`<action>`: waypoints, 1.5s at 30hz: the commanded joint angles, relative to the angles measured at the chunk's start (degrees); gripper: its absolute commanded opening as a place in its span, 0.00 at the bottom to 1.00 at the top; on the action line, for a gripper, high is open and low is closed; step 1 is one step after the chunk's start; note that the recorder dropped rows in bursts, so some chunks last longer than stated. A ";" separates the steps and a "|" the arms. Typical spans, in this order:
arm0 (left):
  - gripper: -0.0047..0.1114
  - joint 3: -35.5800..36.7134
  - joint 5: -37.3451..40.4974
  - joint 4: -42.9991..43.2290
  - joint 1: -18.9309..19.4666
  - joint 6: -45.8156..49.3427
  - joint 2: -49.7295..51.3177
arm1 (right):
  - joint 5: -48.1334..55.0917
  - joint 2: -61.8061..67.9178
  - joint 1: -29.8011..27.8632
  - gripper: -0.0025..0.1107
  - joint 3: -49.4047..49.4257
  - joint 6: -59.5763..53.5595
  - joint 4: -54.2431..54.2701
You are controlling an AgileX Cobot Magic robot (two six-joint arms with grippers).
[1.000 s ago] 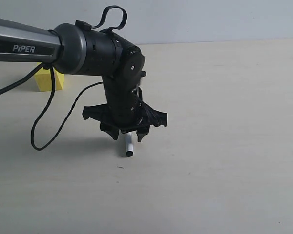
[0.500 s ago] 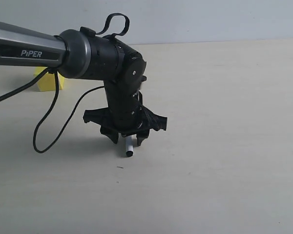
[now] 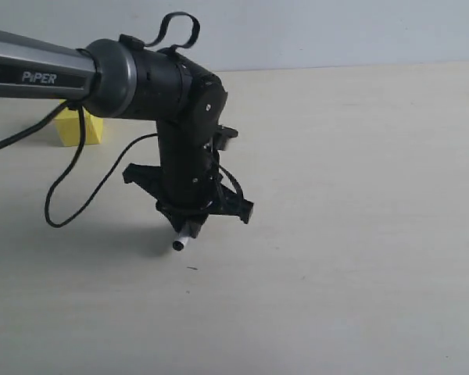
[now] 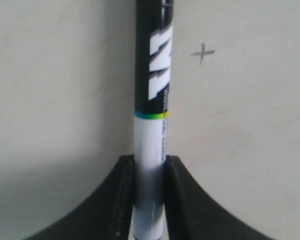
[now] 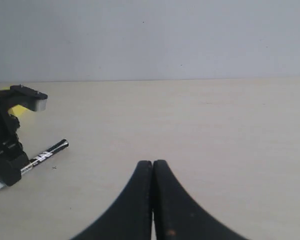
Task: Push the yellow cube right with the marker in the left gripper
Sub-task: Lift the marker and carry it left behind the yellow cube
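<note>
so the marker is a slim, stiff, light thing with a smooth round barrel, and my guess is it'll want to swivel or slide in the grip once it pushes sideways on anything. The left gripper is clamped on the white half, a jaw touching each side. A short white stub pokes out near-side and the long black half sticks out the other way. Can't tell if it's off the table or resting on it. A hold nearer the middle would probably twist less. The yellow cube sits far left, partly behind the arm, well apart from the marker. It looks light and matte, should slide if nudged low and centred. The right gripper is off to the right, jaws pressed together on nothing
</note>
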 commanded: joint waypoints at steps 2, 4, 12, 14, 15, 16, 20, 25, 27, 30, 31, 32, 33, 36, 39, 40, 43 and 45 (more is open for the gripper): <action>0.04 -0.36 8.55 7.25 4.22 3.78 -13.60 | -0.39 -0.30 0.07 0.02 0.25 -0.08 -0.06; 0.04 -0.17 12.03 11.94 5.88 2.25 -18.49 | -0.39 -0.30 0.07 0.02 0.25 -0.08 -0.06; 0.04 6.12 12.40 26.86 22.08 -3.43 -33.85 | -0.39 -0.30 0.07 0.02 0.25 -0.08 -0.06; 0.04 8.55 12.40 26.86 28.61 -3.43 -35.41 | -0.39 -0.30 0.07 0.02 0.25 -0.08 -0.06; 0.04 9.58 12.40 26.86 31.78 -3.33 -35.53 | -0.39 -0.30 0.07 0.02 0.25 -0.08 -0.06; 0.04 10.54 12.40 26.73 34.73 -2.56 -35.38 | -0.39 -0.30 0.07 0.02 0.25 -0.08 -0.06; 0.04 13.74 9.71 26.79 43.61 10.41 -33.01 | -0.39 -0.30 0.07 0.02 0.25 -0.08 -0.06; 0.04 14.50 -1.97 26.56 48.70 30.36 -27.76 | -0.39 -0.30 0.07 0.02 0.25 -0.08 -0.06; 0.04 14.50 -10.29 26.56 49.07 38.82 -25.43 | -0.39 -0.30 0.07 0.02 0.25 -0.08 -0.06; 0.04 14.50 -18.74 26.67 49.07 49.86 -22.24 | -0.39 -0.30 0.07 0.02 0.25 -0.08 -0.06; 0.04 14.50 -20.87 26.67 49.07 53.15 -21.26 | -0.39 -0.30 0.07 0.02 0.25 -0.08 -0.06; 0.04 14.50 -24.28 26.82 49.07 58.00 -19.74 | -0.39 -0.30 0.07 0.02 0.25 -0.08 -0.06; 0.04 14.50 -26.54 26.93 49.07 61.15 -18.70 | -0.39 -0.30 0.07 0.02 0.25 -0.08 -0.06; 0.04 14.50 -35.23 26.95 49.18 69.11 -14.70 | -0.39 -0.30 0.07 0.02 0.25 -0.08 -0.06; 0.04 14.27 -42.70 27.13 49.18 74.29 -11.24 | -0.39 -0.30 0.07 0.02 0.25 -0.08 -0.06; 0.04 13.95 -43.51 27.13 49.18 76.03 -10.34 | -0.39 -0.30 0.07 0.02 0.25 -0.08 -0.06; 0.04 9.96 -40.19 26.53 49.52 77.87 -6.40 | -0.39 -0.30 0.07 0.02 0.25 -0.08 -0.06; 0.04 6.79 -34.93 22.74 50.10 83.61 -3.78 | -0.39 -0.30 0.07 0.02 0.25 -0.08 -0.06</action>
